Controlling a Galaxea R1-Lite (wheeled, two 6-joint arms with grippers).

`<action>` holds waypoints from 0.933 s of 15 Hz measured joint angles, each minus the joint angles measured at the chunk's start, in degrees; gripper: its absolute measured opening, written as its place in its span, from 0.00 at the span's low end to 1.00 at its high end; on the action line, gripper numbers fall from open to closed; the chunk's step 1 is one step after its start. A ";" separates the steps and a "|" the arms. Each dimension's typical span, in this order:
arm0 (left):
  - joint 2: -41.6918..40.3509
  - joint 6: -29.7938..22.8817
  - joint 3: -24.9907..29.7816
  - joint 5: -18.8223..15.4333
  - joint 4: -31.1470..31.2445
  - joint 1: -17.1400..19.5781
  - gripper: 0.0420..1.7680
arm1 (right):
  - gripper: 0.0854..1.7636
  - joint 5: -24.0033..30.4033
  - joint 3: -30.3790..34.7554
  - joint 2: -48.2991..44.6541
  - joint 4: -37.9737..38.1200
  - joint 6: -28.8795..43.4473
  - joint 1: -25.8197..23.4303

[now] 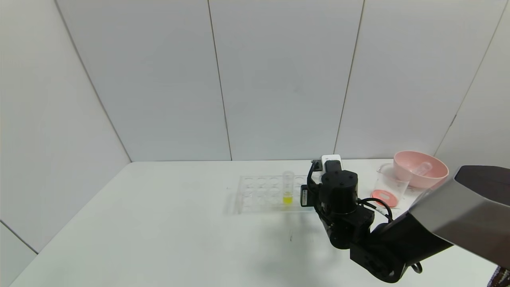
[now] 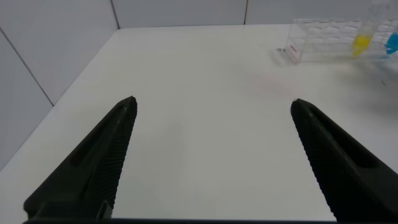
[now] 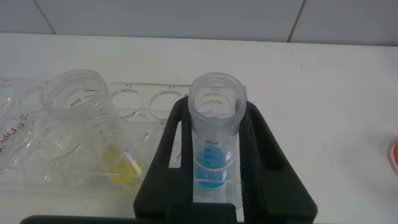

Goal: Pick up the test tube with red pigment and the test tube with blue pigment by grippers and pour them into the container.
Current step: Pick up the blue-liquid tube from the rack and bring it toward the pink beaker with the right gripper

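My right gripper (image 3: 216,107) is shut on the test tube with blue pigment (image 3: 214,146), one finger on each side. The tube stands upright at the end of the clear rack (image 3: 146,99). In the head view my right arm (image 1: 338,195) hides this tube. The container (image 1: 388,187), a clear beaker, holds red liquid at its bottom and stands to the right of the arm. No tube with red liquid shows; an empty clear tube (image 1: 422,168) lies in the pink bowl (image 1: 434,175). My left gripper (image 2: 212,101) is open and empty over bare table, far from the rack (image 2: 317,40).
A tube with yellow liquid (image 1: 287,188) stands in the rack (image 1: 259,195), a little to the left of the blue one; it also shows in the right wrist view (image 3: 87,124). The pink bowl sits just behind the beaker. White walls close the table at the back and left.
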 joint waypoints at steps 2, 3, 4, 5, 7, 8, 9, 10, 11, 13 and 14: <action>0.00 0.00 0.00 0.00 0.00 0.00 1.00 | 0.24 -0.06 -0.05 -0.17 0.00 -0.06 -0.05; 0.00 0.00 0.00 0.00 0.00 0.00 1.00 | 0.24 -0.02 -0.09 -0.61 0.05 -0.55 -0.10; 0.00 0.00 0.00 0.00 0.00 0.00 1.00 | 0.24 -0.02 -0.11 -1.27 0.05 -1.43 -0.10; 0.00 0.00 0.00 0.00 0.00 0.00 1.00 | 0.24 0.00 -0.09 -2.10 0.06 -2.46 -0.05; 0.00 0.00 0.00 0.00 0.00 0.00 1.00 | 0.24 0.07 -0.09 -4.19 0.05 -4.57 -0.05; 0.00 0.00 0.00 0.00 0.02 0.00 1.00 | 0.24 0.09 -0.09 -5.30 0.05 -5.47 -0.05; 0.00 0.00 0.00 0.00 0.00 0.00 1.00 | 0.24 0.09 -0.11 -6.45 0.11 -6.11 -0.02; 0.00 0.00 0.00 0.00 0.00 0.00 1.00 | 0.24 0.09 -0.16 -7.39 0.11 -6.44 0.04; 0.00 0.00 0.00 0.00 0.00 0.00 1.00 | 0.24 0.09 -0.11 -8.08 0.11 -6.55 0.09; 0.00 0.00 0.00 0.00 0.00 0.00 1.00 | 0.24 0.02 0.22 -9.00 0.02 -6.60 0.28; 0.00 0.00 0.00 0.00 0.00 0.00 1.00 | 0.24 -0.02 0.34 -9.24 -0.02 -6.57 0.30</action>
